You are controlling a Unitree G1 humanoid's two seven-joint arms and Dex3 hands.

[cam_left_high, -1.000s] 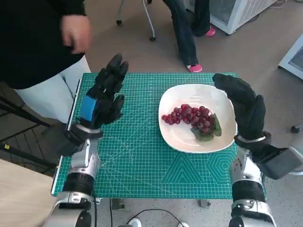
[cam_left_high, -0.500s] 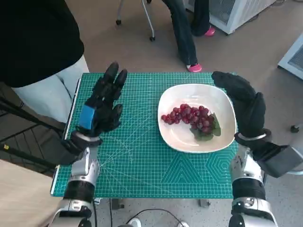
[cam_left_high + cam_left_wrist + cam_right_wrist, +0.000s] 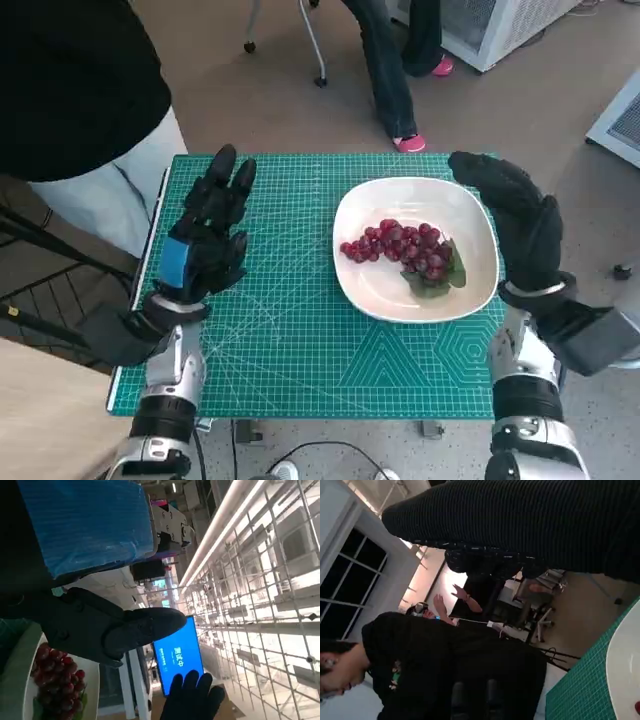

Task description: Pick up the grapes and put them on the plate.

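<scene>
A bunch of dark red grapes [image 3: 402, 247] with a green leaf lies in the white plate [image 3: 370, 290] on the right half of the green cutting mat [image 3: 290, 340]. The grapes [image 3: 57, 680] and the plate's rim [image 3: 20, 685] also show in the left wrist view. My left hand [image 3: 208, 230] hovers over the mat's left side with its fingers spread and nothing in it. My right hand [image 3: 515, 215] is raised beside the plate's right edge, fingers extended and empty. A sliver of the plate [image 3: 625, 670] shows in the right wrist view.
A person in a black top and pale trousers [image 3: 90, 110] stands close to the table's left far corner. Another person's legs and pink shoes [image 3: 400, 70] are beyond the far edge. A chair base [image 3: 285, 40] stands on the floor behind.
My left hand has drifted down and to the left over the mat, away from the plate. The person's hand at the upper left has gone out of view. The right hand barely moved.
</scene>
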